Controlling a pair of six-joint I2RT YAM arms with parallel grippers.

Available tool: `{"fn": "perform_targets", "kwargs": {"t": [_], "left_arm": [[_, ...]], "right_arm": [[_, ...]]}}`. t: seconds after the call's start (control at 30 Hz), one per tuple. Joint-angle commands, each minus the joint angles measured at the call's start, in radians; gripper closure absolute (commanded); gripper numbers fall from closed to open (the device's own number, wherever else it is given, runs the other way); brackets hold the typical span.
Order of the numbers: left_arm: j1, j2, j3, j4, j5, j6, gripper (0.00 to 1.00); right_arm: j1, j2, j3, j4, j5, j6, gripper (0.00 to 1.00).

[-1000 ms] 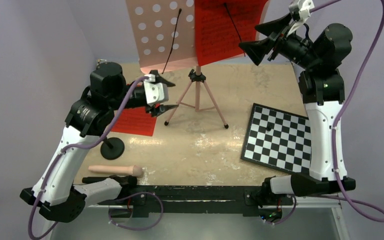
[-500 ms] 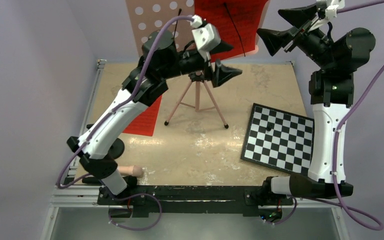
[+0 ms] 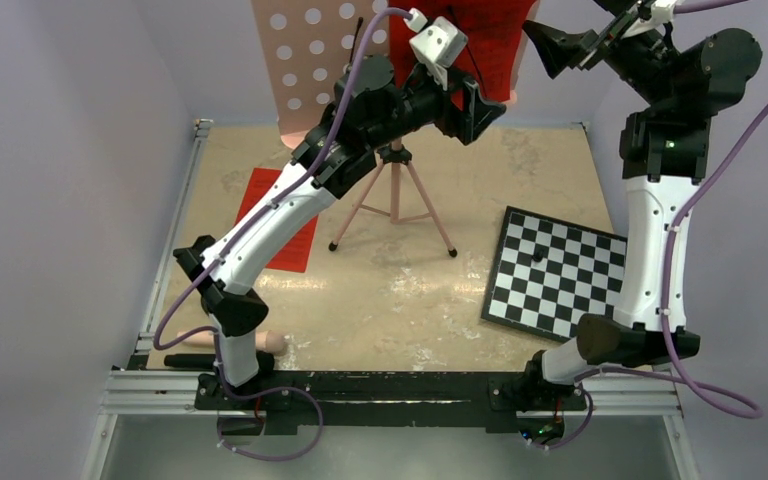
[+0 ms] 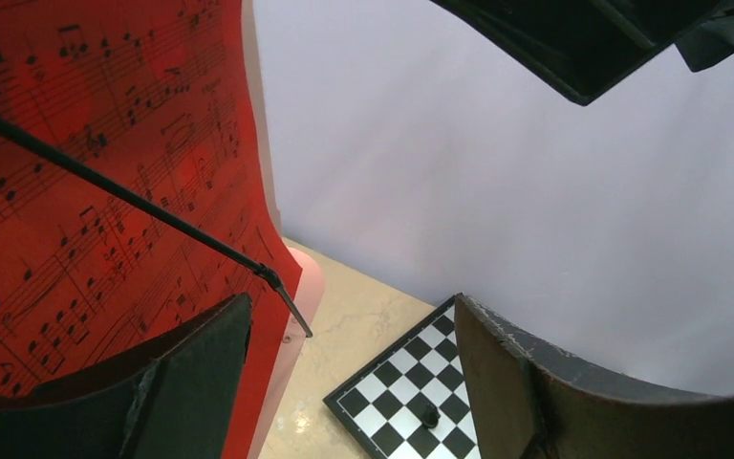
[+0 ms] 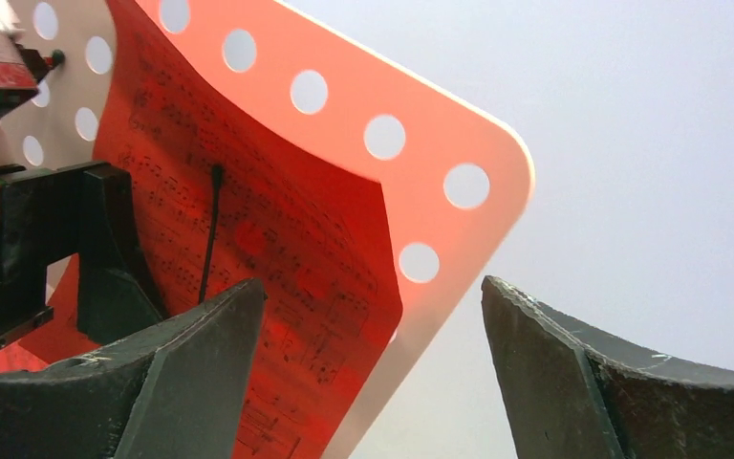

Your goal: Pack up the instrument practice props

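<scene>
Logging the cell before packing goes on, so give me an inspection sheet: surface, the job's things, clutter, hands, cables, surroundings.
Surface: beige marbled tabletop, whitish scuffs.
Job's things: pink music stand upright on tripod; red sheet music on its desk, under a thin black retainer arm; second red page flat on table; pink rod at near-left edge, partly hidden.
Clutter: checkerboard, small black item on it.
Hands: left hand and right hand open, empty, near the stand's desk.
Cables: purple cable along each arm.
Surroundings: lavender walls; metal frame at near edge.

Robot lab cell: plain lavender walls [image 3: 60, 150], aluminium frame [image 3: 150, 378], checkerboard [image 3: 557, 277] on tabletop [image 3: 400, 300].
</scene>
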Motion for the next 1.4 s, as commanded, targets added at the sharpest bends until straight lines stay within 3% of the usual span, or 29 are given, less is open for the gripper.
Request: {"fn": "perform_targets", "kwargs": {"t": [0.0, 0.17, 0.3, 0.5, 0.9, 1.2, 1.33, 1.37], "left_arm": [[-0.017, -0.009, 0.035, 0.061, -0.101, -0.026, 0.17], [-0.017, 0.012, 0.033, 0.140, -0.034, -0.007, 0.17], [-0.019, 0.034, 0.029, 0.206, 0.085, 0.012, 0.23], [-0.019, 0.043, 0.018, 0.229, 0.056, 0.040, 0.32], [-0.015, 0.037, -0.017, 0.254, 0.029, 0.064, 0.37], [-0.008, 0.028, -0.042, 0.253, 0.029, 0.058, 0.37], [-0.001, 0.022, -0.059, 0.253, 0.032, 0.057, 0.37], [-0.001, 0.020, -0.063, 0.254, 0.032, 0.056, 0.37]], "right_arm": [[-0.004, 0.015, 0.097, 0.055, -0.091, -0.058, 0.13], [-0.004, 0.025, 0.135, 0.041, -0.153, -0.105, 0.17], [-0.003, 0.026, 0.163, 0.005, -0.197, -0.170, 0.20], [-0.002, 0.025, 0.197, -0.078, -0.214, -0.265, 0.26], [-0.003, 0.018, 0.193, -0.182, -0.091, -0.408, 0.44], [-0.002, 0.035, 0.231, -0.151, -0.036, -0.405, 0.75], [-0.002, 0.046, 0.259, -0.123, 0.005, -0.406, 0.99], [-0.002, 0.051, 0.271, -0.117, 0.019, -0.406, 1.00]]}}
